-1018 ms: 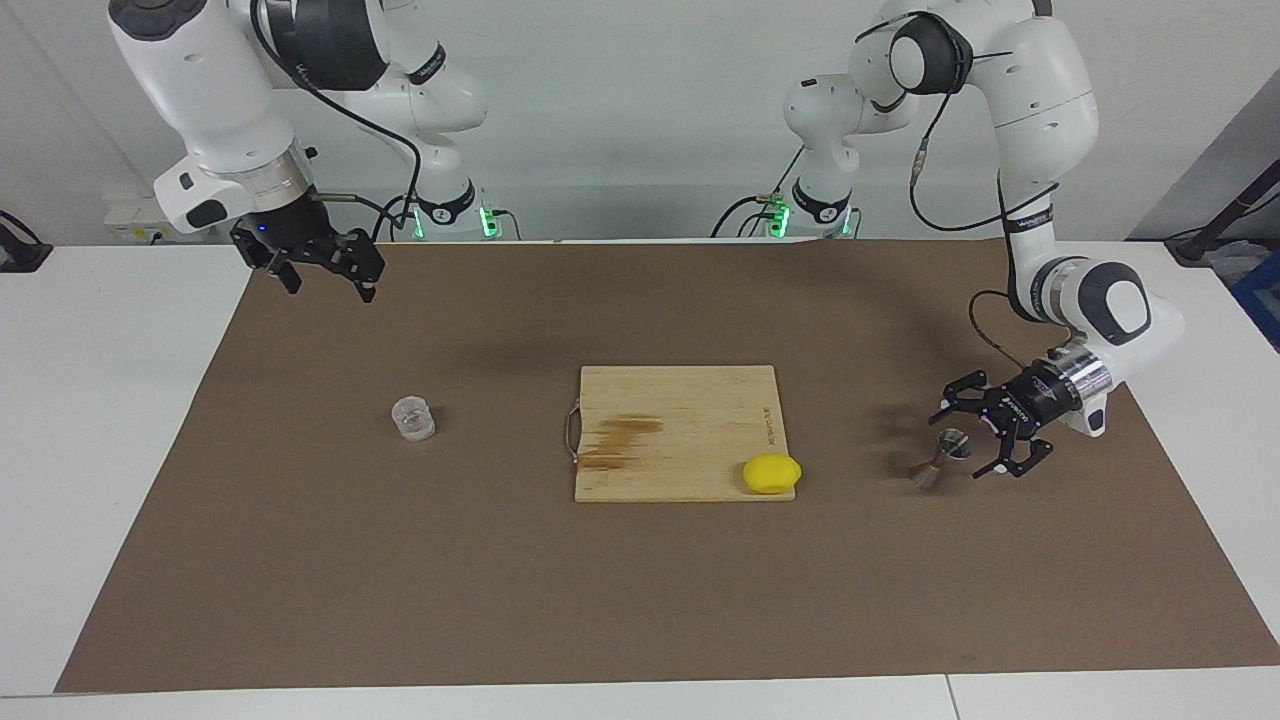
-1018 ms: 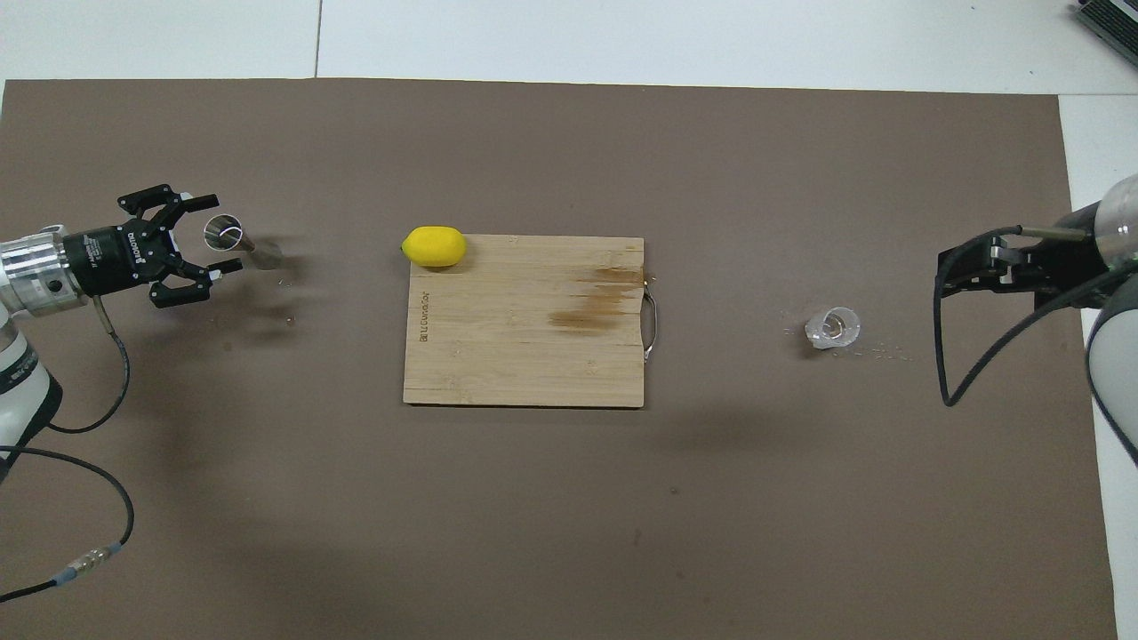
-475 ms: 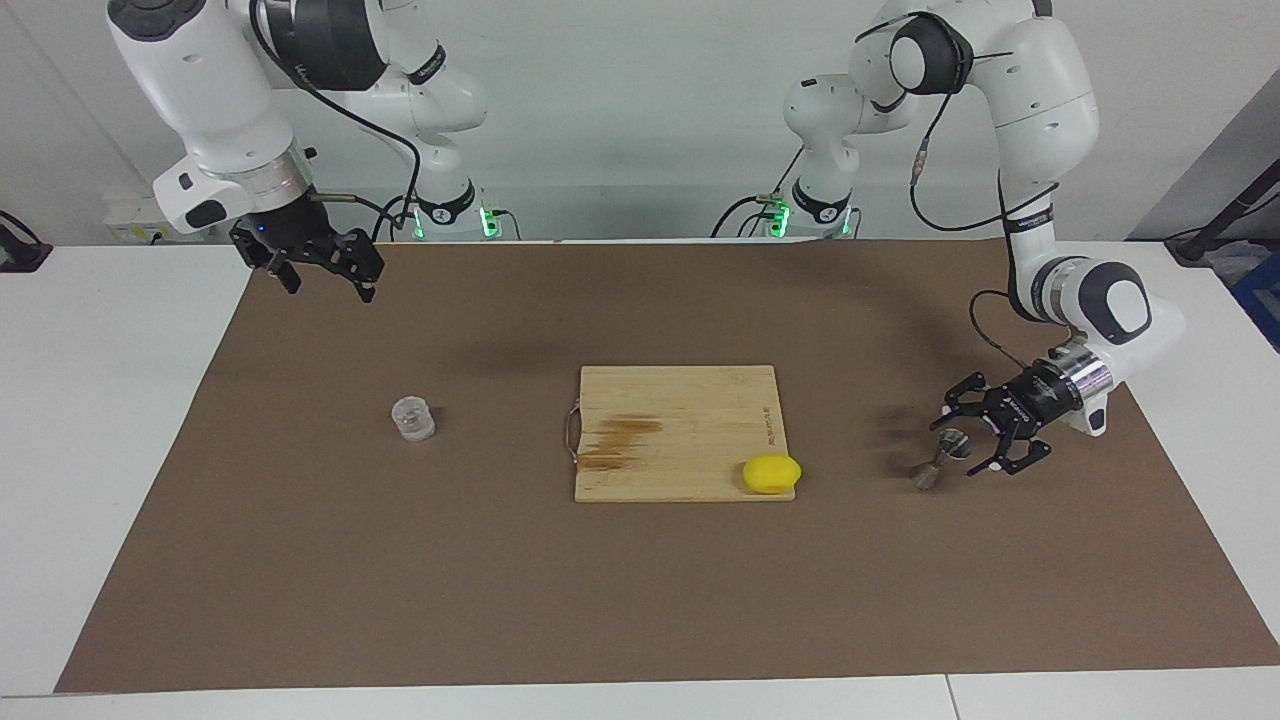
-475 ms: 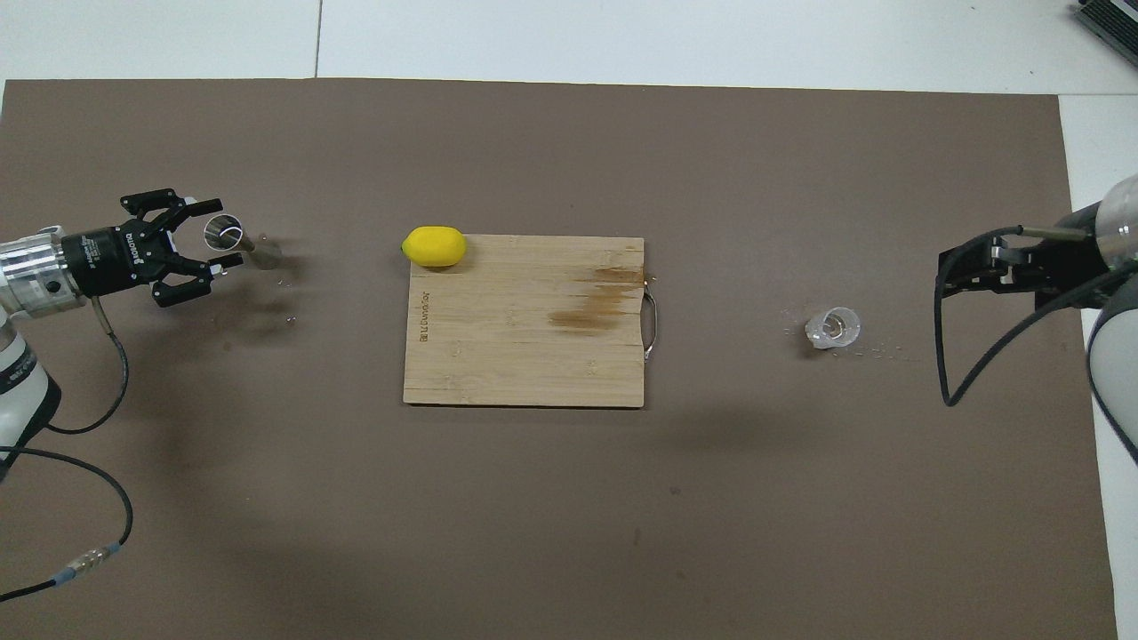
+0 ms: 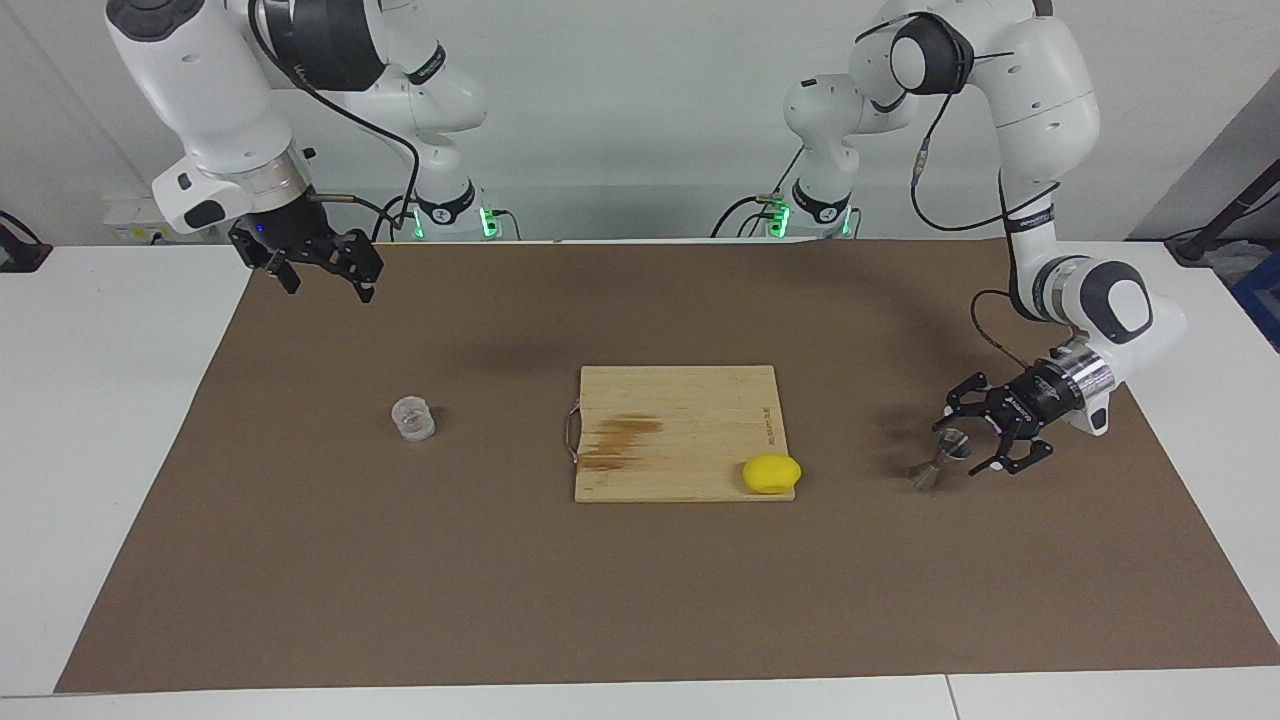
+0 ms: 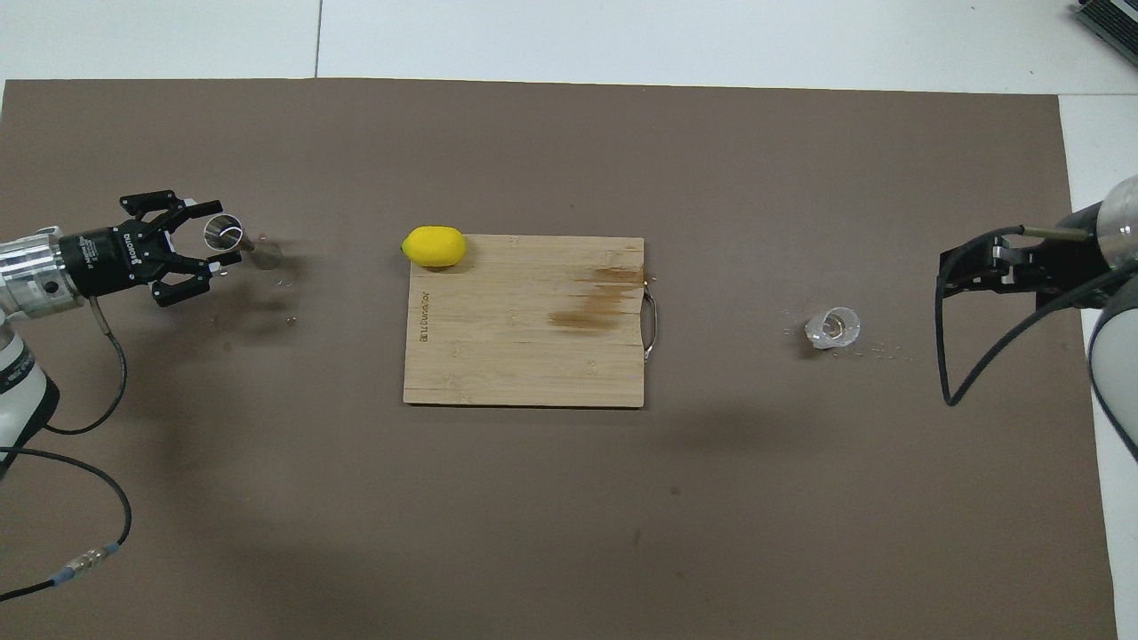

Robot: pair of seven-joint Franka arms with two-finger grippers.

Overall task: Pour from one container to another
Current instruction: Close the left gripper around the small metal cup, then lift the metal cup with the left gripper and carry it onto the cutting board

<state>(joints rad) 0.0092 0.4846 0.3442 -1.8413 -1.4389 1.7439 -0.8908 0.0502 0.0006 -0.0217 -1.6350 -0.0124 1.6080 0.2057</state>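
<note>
Overhead view shows the left gripper with its fingers around the steel jigger's upper cone, at the left arm's end of the table; whether they already pinch it I cannot tell. A level squeeze would avoid tipping the jigger (it stands on a narrow base). The clear cup stands near the right arm's end; the right gripper waits raised, fingers apart.

I count one clear cup, one steel jigger, one yellow lemon-like lump and one wooden cutting board, all on one brown mat. I have two grippers: my left gripper and my right gripper.
</note>
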